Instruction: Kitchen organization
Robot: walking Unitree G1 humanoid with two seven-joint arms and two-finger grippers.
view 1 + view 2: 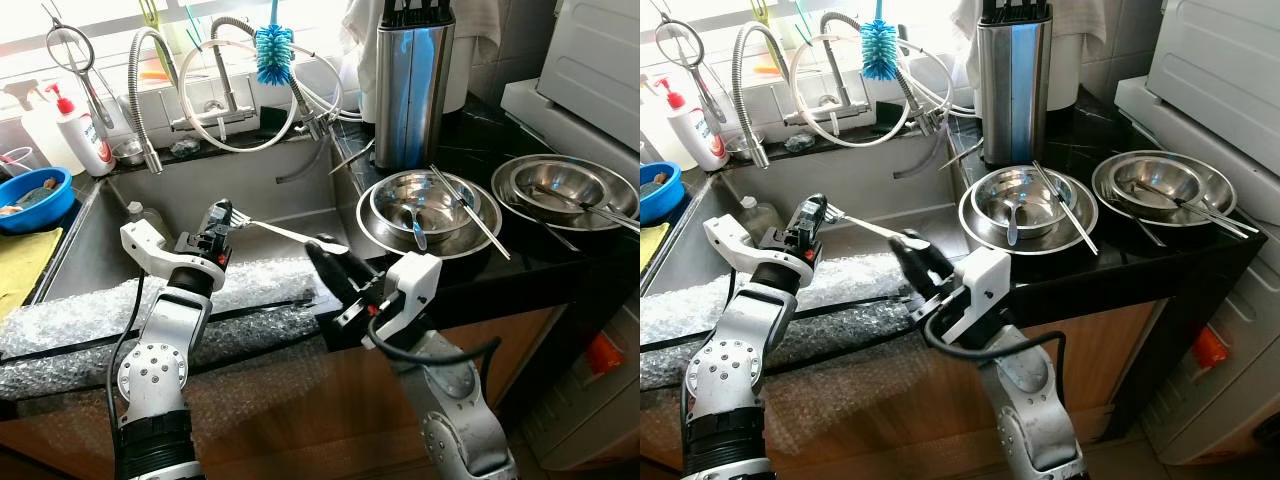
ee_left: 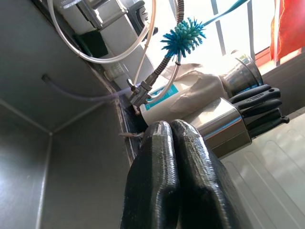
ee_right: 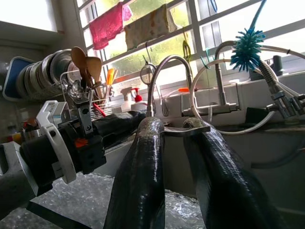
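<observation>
As the fork (image 1: 283, 232) lies level over the sink (image 1: 300, 195), tines pinched in the closed left gripper (image 1: 222, 215), its handle end is bracketed by the narrowly parted right gripper (image 1: 322, 247), the nearer to the bowls (image 1: 425, 205).

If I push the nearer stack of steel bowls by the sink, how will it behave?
The nested round steel bowls would probably slide easily, since the black counter looks glossy. The metal chopsticks lie loose across the rim and may roll off. The spoon inside will likely rattle and shift.
</observation>
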